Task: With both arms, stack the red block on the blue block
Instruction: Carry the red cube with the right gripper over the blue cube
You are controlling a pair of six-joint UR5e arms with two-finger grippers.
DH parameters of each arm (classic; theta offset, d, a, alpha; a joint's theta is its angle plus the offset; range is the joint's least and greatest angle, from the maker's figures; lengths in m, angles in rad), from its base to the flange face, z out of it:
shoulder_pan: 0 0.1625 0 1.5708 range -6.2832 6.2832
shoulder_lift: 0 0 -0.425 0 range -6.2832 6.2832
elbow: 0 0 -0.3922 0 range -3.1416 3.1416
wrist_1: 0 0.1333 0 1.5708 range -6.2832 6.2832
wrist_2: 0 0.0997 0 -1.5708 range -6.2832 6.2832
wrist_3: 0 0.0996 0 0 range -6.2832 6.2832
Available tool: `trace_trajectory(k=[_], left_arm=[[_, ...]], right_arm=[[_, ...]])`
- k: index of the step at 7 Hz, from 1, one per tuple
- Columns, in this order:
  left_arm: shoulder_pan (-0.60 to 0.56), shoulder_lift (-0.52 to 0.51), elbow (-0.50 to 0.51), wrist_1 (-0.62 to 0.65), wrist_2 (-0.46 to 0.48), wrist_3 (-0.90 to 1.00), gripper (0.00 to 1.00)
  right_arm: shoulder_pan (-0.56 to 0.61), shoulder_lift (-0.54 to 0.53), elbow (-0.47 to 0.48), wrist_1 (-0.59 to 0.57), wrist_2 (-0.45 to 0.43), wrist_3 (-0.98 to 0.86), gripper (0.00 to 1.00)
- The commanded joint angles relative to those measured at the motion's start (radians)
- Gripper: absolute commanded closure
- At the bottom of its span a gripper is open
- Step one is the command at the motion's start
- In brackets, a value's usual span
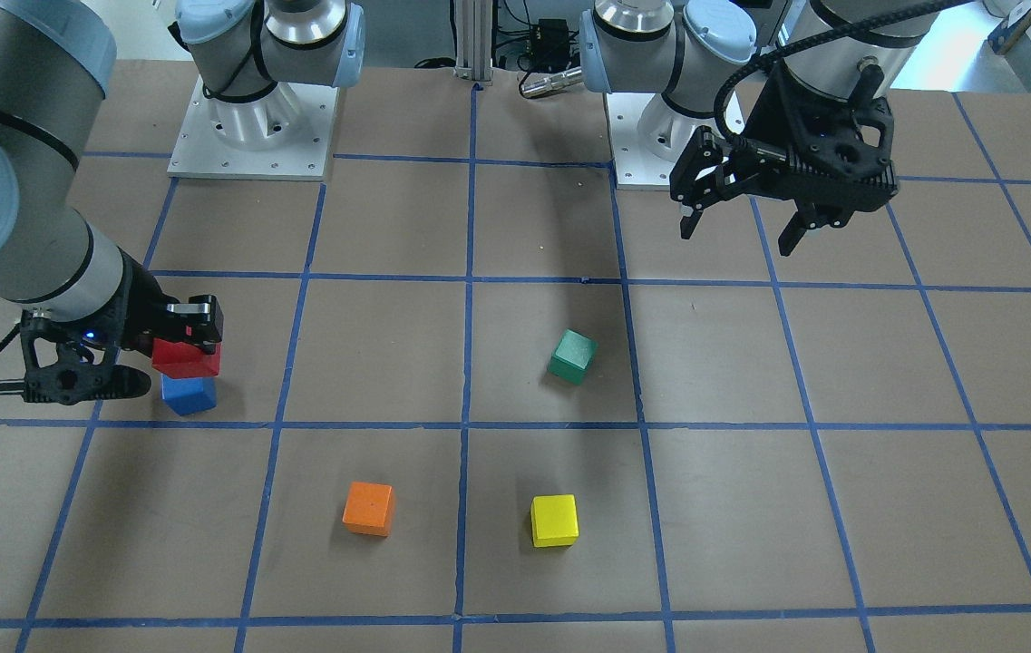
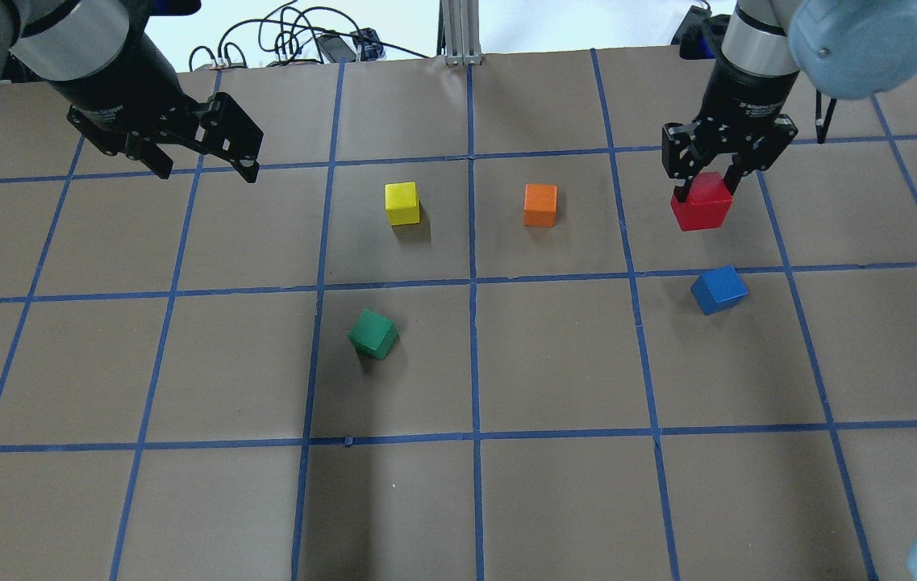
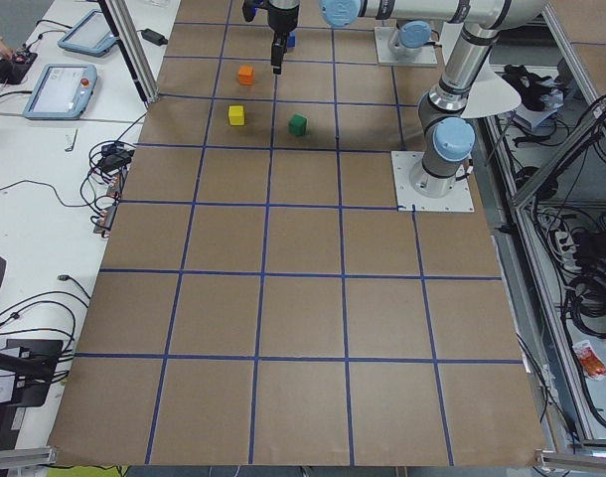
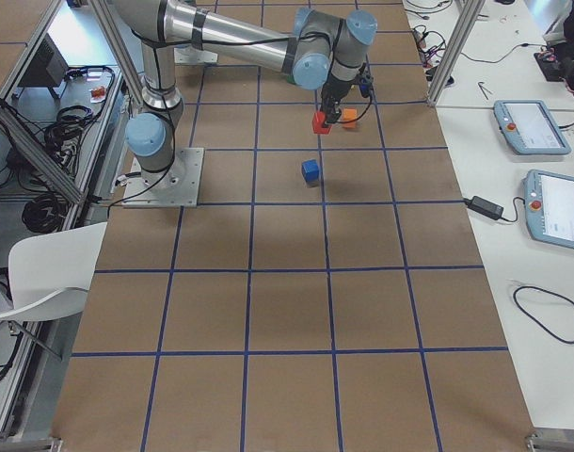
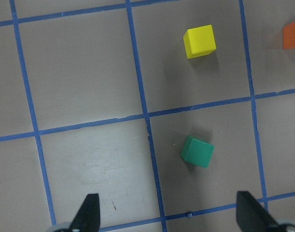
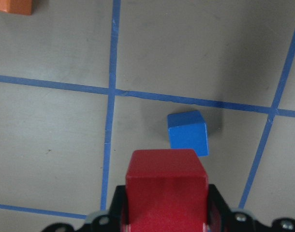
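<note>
The red block [image 2: 701,203] is hanging above the table [image 2: 555,363], clamped between the two fingers of the right gripper [image 2: 706,192], which are pressing on its opposite sides. It is not touching anything below. The blue block [image 2: 719,290] is lying alone on the paper, just past a blue tape line, and it is sitting a little turned against the grid. In the right wrist view the blue block is showing just ahead of the red one, so the red block is near it but, I think, not yet exactly over it; the front view is making them look stacked, but the other views are not agreeing with this.

So the step in hand is, in my judgement, the carrying of the red block toward the blue one. The next move is asking for a small shift until the red block is centred over the blue one, maybe a little turn of the wrist to match its angle, then a slow descent and an opening of the fingers only when the faces are meeting.

The left gripper [image 2: 206,165] is hovering well apart with its fingers spread and nothing between them. The green cube [image 2: 373,334], the yellow cube [image 2: 402,202] and the orange cube [image 2: 539,205] are lying apart from the target.
</note>
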State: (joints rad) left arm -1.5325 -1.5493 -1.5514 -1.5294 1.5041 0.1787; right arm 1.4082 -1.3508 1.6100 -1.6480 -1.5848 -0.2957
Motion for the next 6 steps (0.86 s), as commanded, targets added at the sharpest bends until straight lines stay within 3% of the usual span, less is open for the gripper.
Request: trace_trajectory(k=[1,4,6], left_arm=[[0.0,-0.008,0.002,0.0,-0.001,-0.005,0.0],[0.0,-0.005,0.001,0.0,-0.001,-0.005,0.0],[0.0,-0.006,0.002,0.0,-0.001,-0.005,0.0]], right_arm=[[-0.058,-0.051,0.149,-0.147,-0.004,-0.104,1.0],[-0.064,-0.074,0.319,-0.414,-0.004,-0.147,1.0],[-0.093,-0.071,0.337,-0.415,0.011,-0.184,1.0]])
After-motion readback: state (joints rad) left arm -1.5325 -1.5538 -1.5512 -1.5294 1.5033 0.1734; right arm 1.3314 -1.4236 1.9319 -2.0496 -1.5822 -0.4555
